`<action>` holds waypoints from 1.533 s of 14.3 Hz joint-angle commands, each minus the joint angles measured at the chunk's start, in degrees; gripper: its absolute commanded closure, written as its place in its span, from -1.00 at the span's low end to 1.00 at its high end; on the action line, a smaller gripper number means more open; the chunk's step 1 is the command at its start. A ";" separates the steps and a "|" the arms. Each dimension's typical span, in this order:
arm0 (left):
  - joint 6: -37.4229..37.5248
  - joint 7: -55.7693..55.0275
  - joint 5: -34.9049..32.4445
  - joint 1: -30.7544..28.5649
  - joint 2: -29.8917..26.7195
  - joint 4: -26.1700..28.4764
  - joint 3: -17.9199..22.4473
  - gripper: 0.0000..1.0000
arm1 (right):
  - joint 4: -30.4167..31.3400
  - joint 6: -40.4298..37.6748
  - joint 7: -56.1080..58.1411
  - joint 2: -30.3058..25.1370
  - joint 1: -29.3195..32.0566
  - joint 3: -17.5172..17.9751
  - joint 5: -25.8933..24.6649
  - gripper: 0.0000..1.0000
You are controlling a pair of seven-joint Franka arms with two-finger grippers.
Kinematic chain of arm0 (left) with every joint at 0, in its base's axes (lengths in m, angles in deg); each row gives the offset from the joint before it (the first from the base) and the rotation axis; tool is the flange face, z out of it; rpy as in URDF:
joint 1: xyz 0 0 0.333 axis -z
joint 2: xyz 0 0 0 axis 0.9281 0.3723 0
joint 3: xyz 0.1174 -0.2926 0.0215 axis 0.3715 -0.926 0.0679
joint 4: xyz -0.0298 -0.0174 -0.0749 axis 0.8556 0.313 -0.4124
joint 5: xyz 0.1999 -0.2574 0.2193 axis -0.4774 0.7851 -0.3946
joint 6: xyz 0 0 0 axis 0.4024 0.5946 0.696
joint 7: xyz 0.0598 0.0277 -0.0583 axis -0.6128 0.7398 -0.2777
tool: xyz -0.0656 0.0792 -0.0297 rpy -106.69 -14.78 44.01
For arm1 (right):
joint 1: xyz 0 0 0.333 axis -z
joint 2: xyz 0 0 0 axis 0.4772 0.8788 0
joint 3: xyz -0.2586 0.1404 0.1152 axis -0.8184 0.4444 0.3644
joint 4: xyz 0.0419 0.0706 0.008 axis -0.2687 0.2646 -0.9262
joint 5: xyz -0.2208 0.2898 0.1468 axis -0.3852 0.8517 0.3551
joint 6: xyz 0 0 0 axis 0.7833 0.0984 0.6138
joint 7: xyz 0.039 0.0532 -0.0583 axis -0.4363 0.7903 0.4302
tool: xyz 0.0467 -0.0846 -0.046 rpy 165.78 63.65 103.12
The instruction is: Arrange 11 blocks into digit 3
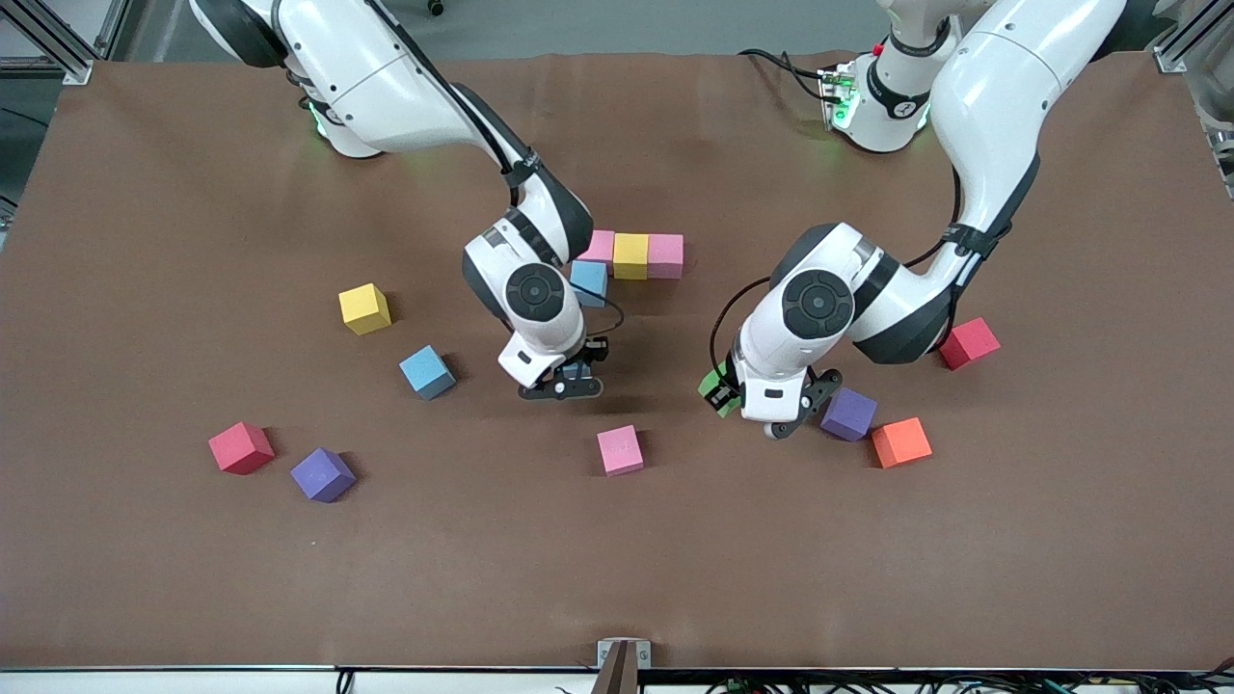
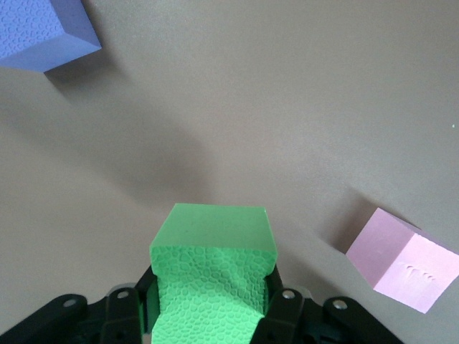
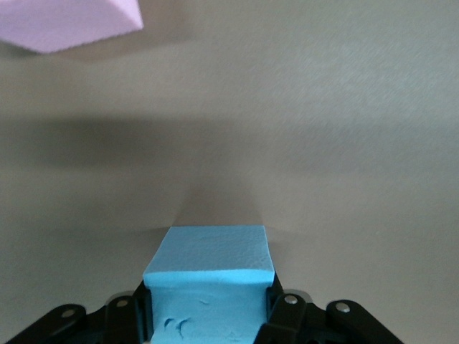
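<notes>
We see the left end effector (image 1: 740, 410) clamping a green block (image 2: 212, 276), right end effector (image 1: 571, 378) clamping a light blue block (image 3: 209, 283), pink-yellow-pink row (image 1: 632, 255) lying along the tabletop (image 1: 617, 559)

I count fourteen cubes across my screens. There are three pink cubes (image 1: 600, 246) (image 1: 665, 255) (image 1: 619, 450). There are three light blue cubes as well: two lie on the bench (image 1: 193, 578) at (image 1: 589, 282) and (image 1: 427, 372), and the third light blue cube (image 3: 208, 265) is clamped in the right pincer (image 1: 564, 386) (I can barely make it out from the front camera, but the wrist feed shows it plainly). I see two yellow cubes (image 1: 630, 255) (image 1: 364, 308), two purple cubes (image 1: 323, 474) (image 1: 848, 413) and two red cubes (image 1: 240, 448) (image 1: 969, 342). There is one orange cube (image 1: 901, 442) and one green cube (image 1: 718, 390), which is gripped in the left pincer (image 1: 733, 400). That leaves two arms (image 1: 386, 87) (image 1: 993, 116), each with one pincer.
</notes>
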 commanded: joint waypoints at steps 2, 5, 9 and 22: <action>1.10 -5.23 0.84 0.18 -0.81 0.23 -0.65 0.97 | 8.65 1.84 -1.44 -3.46 -2.45 -0.09 1.07 0.61; 1.09 -7.27 0.66 1.15 -0.81 0.23 -0.65 0.97 | 11.21 1.93 -3.37 -5.74 -3.50 -0.09 1.07 0.61; 1.09 -10.16 0.49 1.24 -0.81 0.23 -0.65 0.94 | 11.48 2.98 -6.45 -5.67 -5.18 -0.09 1.07 0.60; 1.01 -19.74 0.05 3.26 -0.10 0.05 -0.56 0.94 | 11.57 4.22 -8.83 -5.40 -6.59 -0.09 1.16 0.28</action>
